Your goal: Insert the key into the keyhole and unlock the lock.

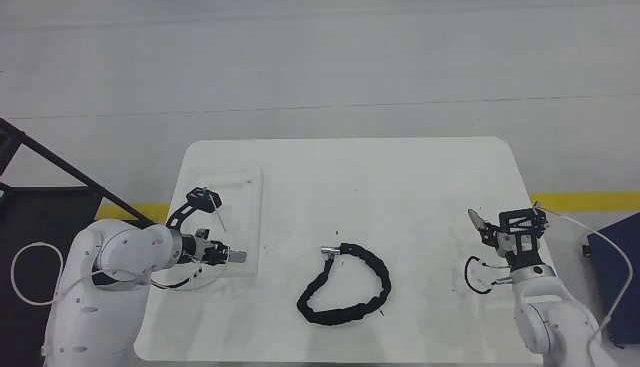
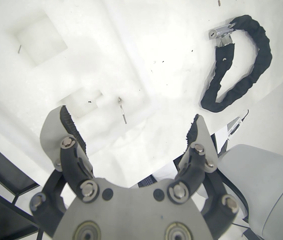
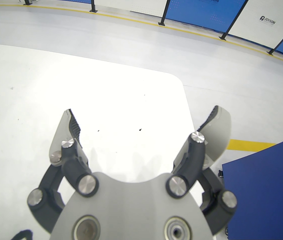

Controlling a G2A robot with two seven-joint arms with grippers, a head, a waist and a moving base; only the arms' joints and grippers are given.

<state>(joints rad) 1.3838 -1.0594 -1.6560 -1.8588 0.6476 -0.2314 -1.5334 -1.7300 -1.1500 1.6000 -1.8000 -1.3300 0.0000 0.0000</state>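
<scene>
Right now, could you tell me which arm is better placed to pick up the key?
Left, probably: the left gripper is open beside the key in the foam tray; the right gripper, also open, is at the table's opposite edge.

1. A white table (image 1: pixel 430 182) with rounded corners fills the middle of the frame.
2. A black chain lock (image 1: pixel 383 275) lies curled in a loop at lower centre.
3. A white foam tray (image 1: pixel 240 182) sits on the table's left side, with the left tool (image 1: pixel 221 227) over it, fingers apart.
4. The right tool (image 1: pixel 508 222) is at the table's right edge, fingers apart.
</scene>
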